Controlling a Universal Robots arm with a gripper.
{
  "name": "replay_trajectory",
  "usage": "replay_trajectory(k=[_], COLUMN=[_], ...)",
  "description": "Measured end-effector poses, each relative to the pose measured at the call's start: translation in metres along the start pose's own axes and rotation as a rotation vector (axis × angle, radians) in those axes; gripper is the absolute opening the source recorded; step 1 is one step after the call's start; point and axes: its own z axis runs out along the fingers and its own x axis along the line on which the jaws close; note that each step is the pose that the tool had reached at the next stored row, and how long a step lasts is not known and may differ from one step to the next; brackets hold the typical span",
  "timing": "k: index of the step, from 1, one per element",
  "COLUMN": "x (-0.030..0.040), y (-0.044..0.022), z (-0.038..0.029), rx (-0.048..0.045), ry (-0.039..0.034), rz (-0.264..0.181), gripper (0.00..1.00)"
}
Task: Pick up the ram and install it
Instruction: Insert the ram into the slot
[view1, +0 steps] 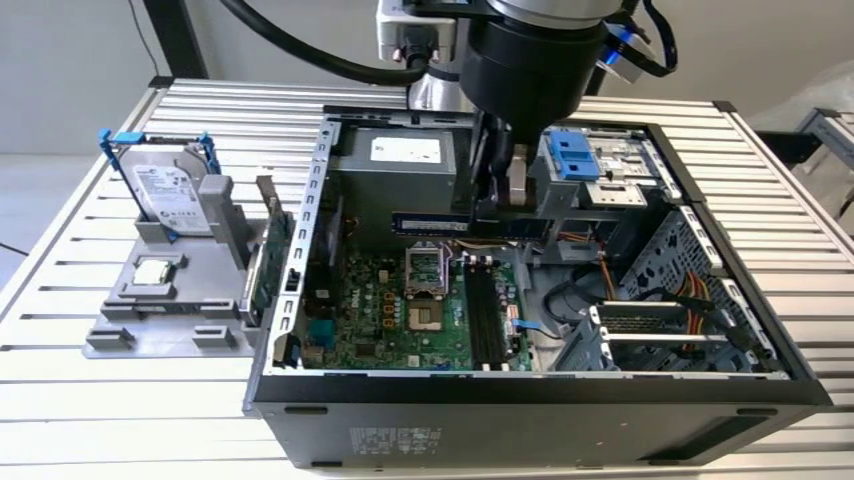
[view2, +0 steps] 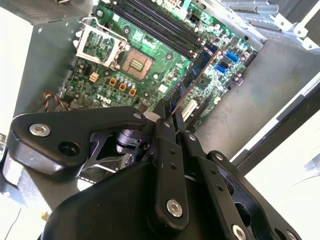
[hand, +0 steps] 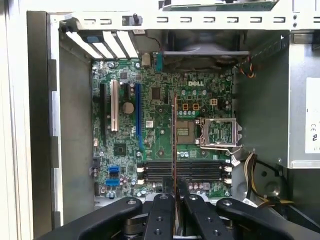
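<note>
The claw (view1: 497, 212) was closed narrowly on the ram (view1: 427, 222), its fingers (hand: 162, 210) pinching the blue stick from both flat sides near the middle of its length. The ram was held level in the air inside the open computer case (view1: 534, 385), with its ends projecting to either side of the claw. In the first wrist view the ram (hand: 174, 140) appeared edge-on as a thin line running straight out from the claw (hand: 174, 192); in the second wrist view the ram (view2: 192, 75) extended away from the claw (view2: 170, 112) over the board. The motherboard (view1: 400, 320) lay directly below the claw, apart from the ram. The black memory slots (hand: 200, 170) sat below the claw, and the ram was oriented crosswise to them and was not seated in any slot. The processor socket (hand: 220, 132) was below and just beside the line of the ram. A hard drive (view1: 174, 195) with blue rails stood on the table (view1: 240, 110), outside the case and well apart from the claw.
</note>
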Motion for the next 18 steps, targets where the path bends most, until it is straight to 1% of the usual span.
replay_trajectory(k=[11,18], x=[-0.0006,-0.0009], y=[-0.0138,-0.0213], z=[-0.0003,-0.0006], rx=[0.0,0.0], ry=[-0.0001,0.0], rz=[0.0,0.0], gripper=[0.0,0.0])
